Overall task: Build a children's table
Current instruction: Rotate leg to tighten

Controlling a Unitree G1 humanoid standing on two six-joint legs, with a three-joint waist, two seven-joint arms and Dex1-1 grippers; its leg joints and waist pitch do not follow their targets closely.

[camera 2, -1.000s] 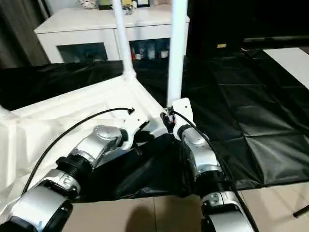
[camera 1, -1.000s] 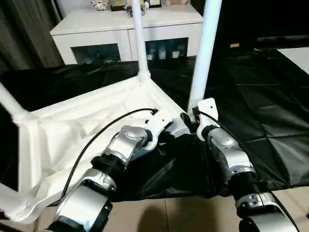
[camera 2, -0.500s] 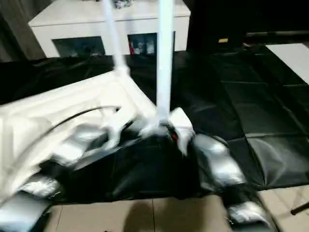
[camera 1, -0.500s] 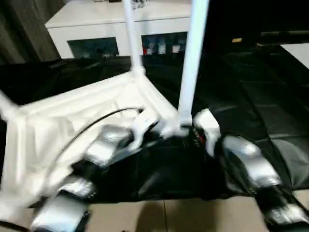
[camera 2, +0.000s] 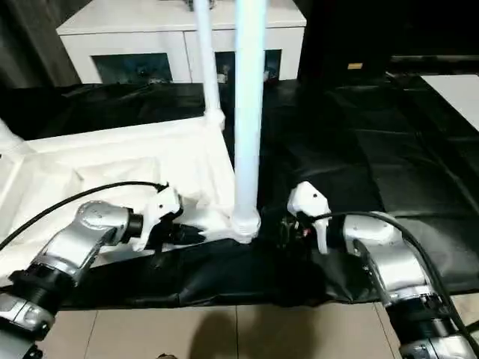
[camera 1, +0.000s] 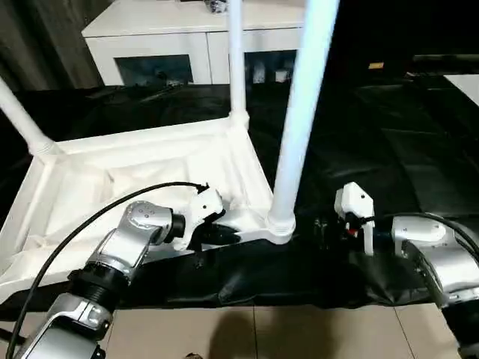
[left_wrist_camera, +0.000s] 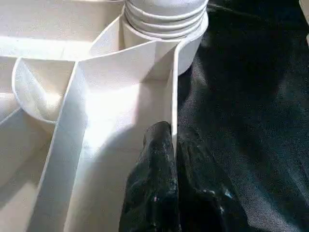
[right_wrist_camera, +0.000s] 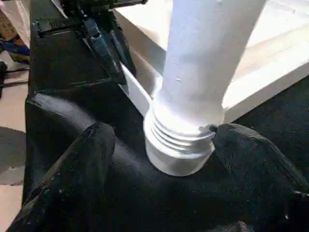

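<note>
The children's table (camera 1: 142, 179) lies upside down on a black sheet (camera 1: 389, 127), its ribbed underside facing up and its legs standing up from the corners. I place everything against the leg nearest me (camera 1: 299, 112), the tall one screwed into the table's near corner socket (camera 1: 281, 223).

My left gripper (camera 1: 224, 234) is at the table's near edge, just to the left of that leg. In my left wrist view its black fingers (left_wrist_camera: 154, 183) are pressed together around the thin upright wall of the table's rim (left_wrist_camera: 174, 92), one on the inside and one on the outside, so it is pinched closed on the table's edge. The socket with the leg's threaded base sits just beyond the fingertips along the same wall.

My right gripper (camera 2: 287, 230) is on the other side of that leg, low over the black sheet. In my right wrist view its two fingers (right_wrist_camera: 82, 164) stand wide apart on either side of the leg's threaded base (right_wrist_camera: 181, 140). Whether the right-hand finger touches the threads, I cannot tell; the other is clear of the leg, so I have no grip on it.

Beyond the table, past the sheet, stands a white cabinet (camera 1: 194, 30) with glass doors.
</note>
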